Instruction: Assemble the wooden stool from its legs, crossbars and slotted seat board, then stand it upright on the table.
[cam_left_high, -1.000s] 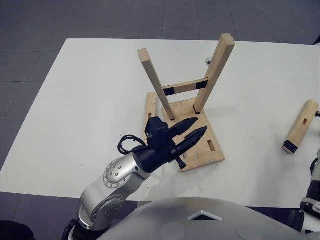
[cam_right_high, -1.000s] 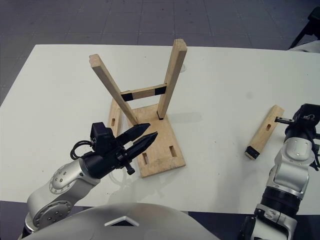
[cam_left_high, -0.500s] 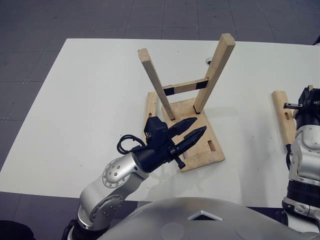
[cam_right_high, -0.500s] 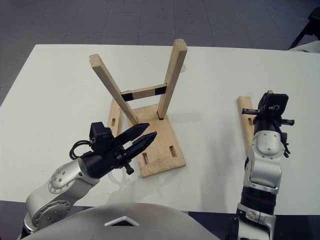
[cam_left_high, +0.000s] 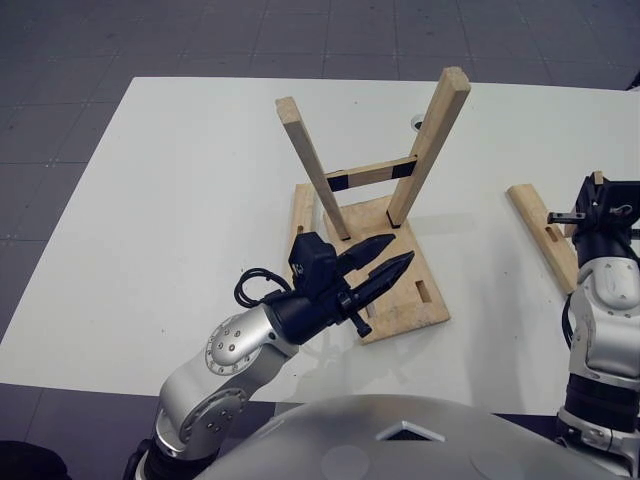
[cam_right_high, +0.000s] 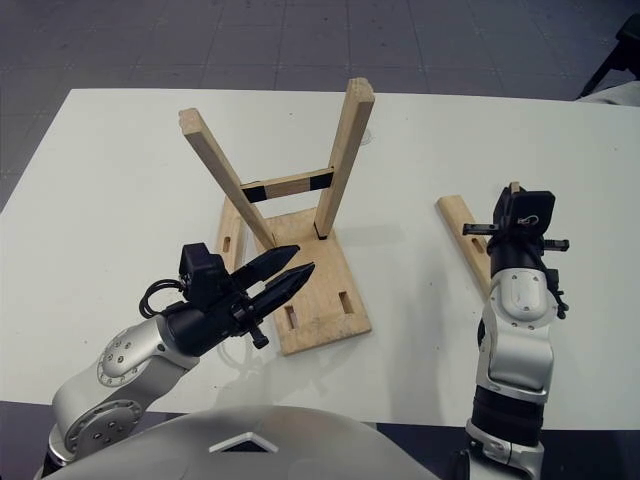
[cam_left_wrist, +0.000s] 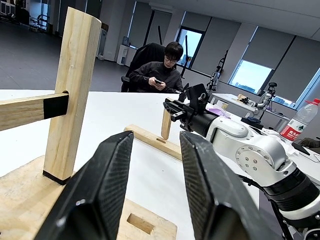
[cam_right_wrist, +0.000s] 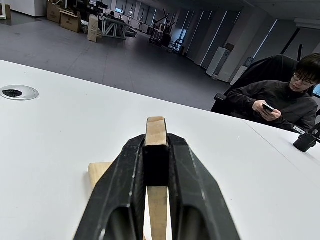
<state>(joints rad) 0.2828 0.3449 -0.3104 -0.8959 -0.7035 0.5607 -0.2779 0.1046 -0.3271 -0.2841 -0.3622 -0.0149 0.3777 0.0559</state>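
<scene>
Left gripper (cam_left_high: 400, 250), jaws parted and empty, hovers over the near end of the slotted seat board (cam_left_high: 405, 305); two legs (cam_left_high: 312, 165) joined by a crossbar (cam_left_high: 370, 175) stand in the board. Well to its right, the right gripper (cam_right_wrist: 156, 145), jaws clamped on a second crossbar (cam_right_wrist: 156, 129), holds it upright beside a loose leg (cam_left_high: 535, 225) lying on the table (cam_left_high: 180, 200).

The left arm (cam_left_high: 235, 350) is bent low at the robot's left, its forearm angled forward and to the right, and the left gripper (cam_left_high: 398, 252) has its two black fingers spread apart. The right arm (cam_right_high: 518, 320) stands nearly upright, and the right gripper (cam_right_wrist: 156, 145) is clamped on a crossbar (cam_right_wrist: 156, 127).
</scene>
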